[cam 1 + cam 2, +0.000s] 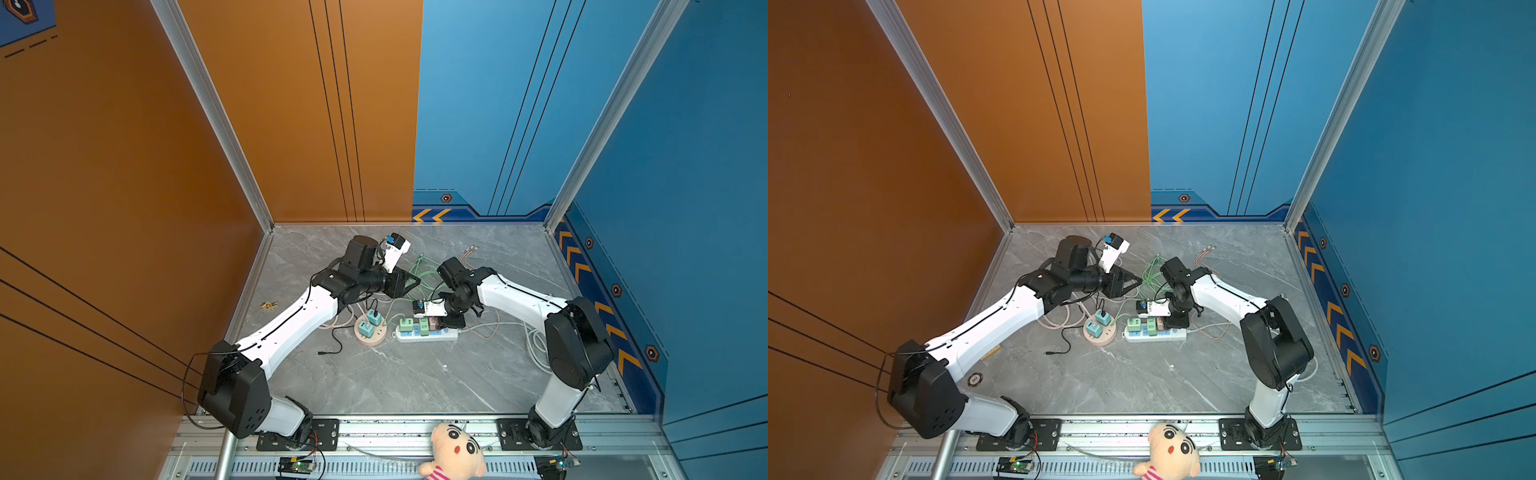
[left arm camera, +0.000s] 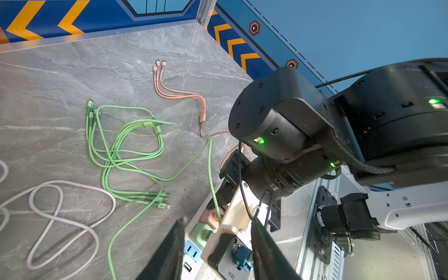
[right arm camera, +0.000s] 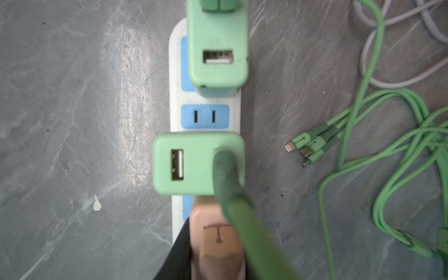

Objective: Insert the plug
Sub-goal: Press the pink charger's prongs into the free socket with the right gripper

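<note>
At the white power strip (image 3: 175, 121), right gripper (image 3: 215, 261) is closed on the pink plug (image 3: 213, 218), just beside a green charger (image 3: 194, 164). Left gripper (image 2: 217, 219) hangs clear, jaws partly apart, empty.

Booth, tabletop and stray bits around the work area.
A grey marble-patterned tabletop (image 1: 415, 382) lies between an orange wall panel (image 1: 124, 166) and a blue wall panel (image 1: 685, 166), the blue one edged low down with orange chevrons (image 1: 582, 270). A plush doll (image 1: 455, 451) in a pink-striped top leans at the aluminium front rail (image 1: 415, 428). Near the orange wall lies a small orange object (image 1: 269, 305), too small to identify. In a top view, a small round disc (image 1: 973, 379) lies on the tabletop.
</note>
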`<act>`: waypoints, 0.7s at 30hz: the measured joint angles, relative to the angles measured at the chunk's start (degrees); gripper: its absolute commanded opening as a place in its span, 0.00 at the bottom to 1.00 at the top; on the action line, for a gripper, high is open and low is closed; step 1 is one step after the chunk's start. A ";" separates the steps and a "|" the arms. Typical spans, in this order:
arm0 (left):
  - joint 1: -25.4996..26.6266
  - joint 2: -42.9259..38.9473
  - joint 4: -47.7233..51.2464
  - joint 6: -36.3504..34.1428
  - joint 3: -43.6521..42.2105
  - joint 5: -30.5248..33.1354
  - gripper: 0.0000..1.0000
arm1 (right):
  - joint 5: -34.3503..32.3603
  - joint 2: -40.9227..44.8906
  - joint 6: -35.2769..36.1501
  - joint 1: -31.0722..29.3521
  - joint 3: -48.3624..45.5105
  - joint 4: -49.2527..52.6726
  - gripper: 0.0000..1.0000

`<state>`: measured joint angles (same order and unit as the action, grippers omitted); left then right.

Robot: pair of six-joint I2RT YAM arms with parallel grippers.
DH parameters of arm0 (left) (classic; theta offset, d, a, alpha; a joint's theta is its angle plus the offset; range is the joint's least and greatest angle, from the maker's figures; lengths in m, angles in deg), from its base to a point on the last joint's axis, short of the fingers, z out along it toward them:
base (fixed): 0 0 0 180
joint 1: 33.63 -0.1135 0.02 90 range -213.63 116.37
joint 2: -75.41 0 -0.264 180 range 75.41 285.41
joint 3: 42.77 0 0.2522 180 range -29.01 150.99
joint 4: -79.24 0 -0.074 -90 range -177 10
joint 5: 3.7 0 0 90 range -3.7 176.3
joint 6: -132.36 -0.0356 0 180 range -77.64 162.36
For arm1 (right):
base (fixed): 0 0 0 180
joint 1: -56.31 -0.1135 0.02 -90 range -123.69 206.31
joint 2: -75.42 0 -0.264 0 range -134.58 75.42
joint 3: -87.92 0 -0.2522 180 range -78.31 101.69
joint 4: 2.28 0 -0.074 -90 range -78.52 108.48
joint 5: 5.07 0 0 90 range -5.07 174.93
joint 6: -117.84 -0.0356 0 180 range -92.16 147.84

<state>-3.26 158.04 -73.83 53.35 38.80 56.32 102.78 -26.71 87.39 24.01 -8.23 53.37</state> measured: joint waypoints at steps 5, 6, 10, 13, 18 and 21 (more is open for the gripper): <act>0.02 0.00 0.00 0.24 0.00 0.00 0.45 | 0.09 0.92 -0.46 0.26 -1.46 -1.62 0.20; 0.02 0.00 0.00 0.39 0.00 0.00 0.45 | 0.15 1.20 -0.66 0.35 -1.90 -2.12 0.20; 0.02 0.00 0.00 0.46 0.00 0.02 0.45 | 1.20 2.23 -1.20 0.76 -2.78 -3.85 0.22; 0.07 0.00 0.00 0.63 0.00 0.02 0.45 | 2.23 3.28 -1.79 1.20 -3.63 -5.01 0.24; 0.15 -0.24 0.00 0.63 -0.02 0.04 0.45 | 2.93 4.11 -2.69 1.51 -4.72 -6.36 0.28; 0.42 -0.94 0.00 0.68 -0.20 0.22 0.45 | 2.97 4.68 -3.26 1.51 -5.42 -7.15 0.30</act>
<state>-2.84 157.10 -73.83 54.03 38.60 56.54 105.75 -22.03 84.13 25.52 -13.65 46.22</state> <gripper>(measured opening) 0.446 0.294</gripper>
